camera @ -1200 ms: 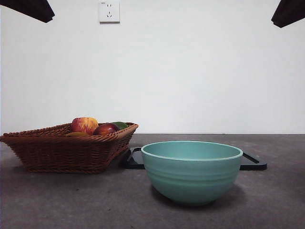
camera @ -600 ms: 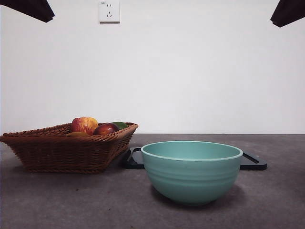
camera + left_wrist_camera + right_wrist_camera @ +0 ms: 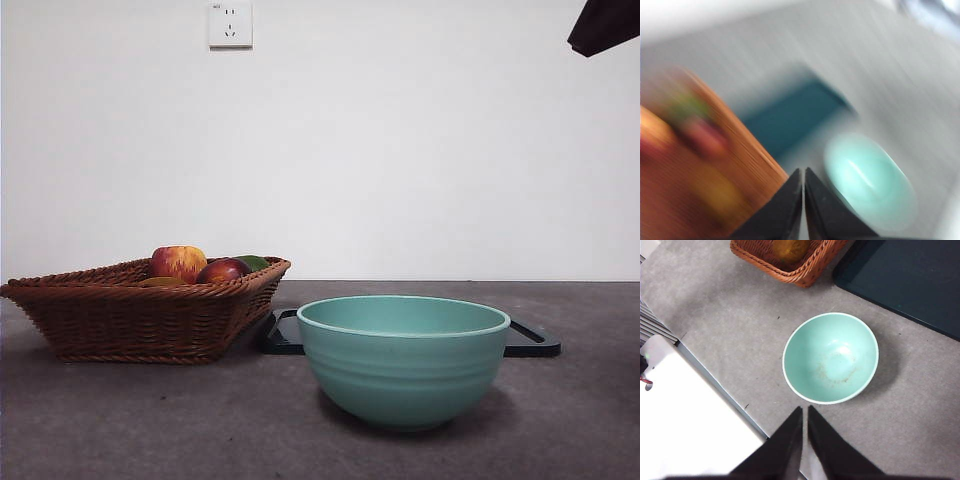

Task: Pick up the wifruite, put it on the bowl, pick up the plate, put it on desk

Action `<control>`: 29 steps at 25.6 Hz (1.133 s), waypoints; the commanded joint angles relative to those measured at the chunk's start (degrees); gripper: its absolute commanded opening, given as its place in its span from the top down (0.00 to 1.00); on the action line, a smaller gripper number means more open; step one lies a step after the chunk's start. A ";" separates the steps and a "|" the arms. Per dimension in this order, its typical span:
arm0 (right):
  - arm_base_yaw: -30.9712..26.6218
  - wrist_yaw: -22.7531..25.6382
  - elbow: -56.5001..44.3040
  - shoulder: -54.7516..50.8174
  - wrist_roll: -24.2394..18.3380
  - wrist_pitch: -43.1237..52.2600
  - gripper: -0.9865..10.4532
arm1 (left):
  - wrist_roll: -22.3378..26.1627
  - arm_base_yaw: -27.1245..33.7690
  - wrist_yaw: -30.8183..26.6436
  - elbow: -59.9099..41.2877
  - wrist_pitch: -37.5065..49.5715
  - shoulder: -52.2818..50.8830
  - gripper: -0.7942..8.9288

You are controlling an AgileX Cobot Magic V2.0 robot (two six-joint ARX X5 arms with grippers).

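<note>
The wifruite [image 3: 790, 249] lies in the wicker basket [image 3: 140, 310], a dull orange-brown oval seen from above in the right wrist view at the basket's near corner; in the front view only a low brownish sliver of it shows over the woven rim, beside the streaked apple [image 3: 178, 263] and the dark red fruit [image 3: 222, 271].

The left pincer [image 3: 803, 200] has its two black jaws pressed together, tips touching, holding nothing. Its view is heavily smeared: the basket, the bowl and a dark tray show only as blurred shapes below it, so its exact place over the counter cannot be told. The right pincer [image 3: 804, 437] likewise has its jaws closed on each other and empty. It hangs high above the counter [image 3: 150, 420], over the near edge, with the bowl [image 3: 830, 358] just beyond its tips. In the front view one arm shows only as a black tip at the top right corner.

The bowl stands upright and empty on the bare counter, teal-green with faint ribs and a paler rim. Behind it lies a flat dark tray [image 3: 910, 280], its ends showing on either side of the bowl in the front view. The basket sits beside the tray, one corner reaching over the tray's edge.
</note>
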 commanded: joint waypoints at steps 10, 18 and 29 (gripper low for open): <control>0.39 0.02 0.90 0.31 -0.52 0.50 0.91 | 1.42 18.29 -17.84 -13.51 19.96 -22.71 0.91; 0.39 0.02 0.90 0.31 -0.52 0.50 0.91 | 1.03 19.65 -18.75 -29.90 23.98 -32.74 0.91; 0.39 0.02 0.90 0.31 -0.52 0.50 0.91 | 0.81 19.87 -25.81 -46.86 25.77 -42.01 0.91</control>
